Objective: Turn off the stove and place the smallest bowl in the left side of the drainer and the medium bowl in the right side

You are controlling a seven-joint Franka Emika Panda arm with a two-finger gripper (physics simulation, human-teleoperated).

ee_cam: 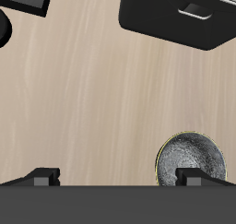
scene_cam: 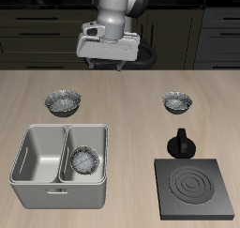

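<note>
Hovering behind the drainer [scene_cam: 56, 194] with claw [scene_cam: 103, 65] spread, the arm risked grabbing the wide bowl [scene_cam: 63, 102] near the drainer instead of the medium bowl [scene_cam: 176, 102], well apart from it.

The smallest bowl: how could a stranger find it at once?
Find the black stove near the table's front edge, with its knob just behind. The medium bowl stands farther back, behind that knob; a wider bowl stands behind the drainer, the smallest bowl inside it.

Shiny crinkled metal medium bowl [scene_cam: 177, 102] and grey metal drainer [scene_cam: 37, 180] sit on matt, pale wood-grain table [scene_cam: 131, 119].
</note>
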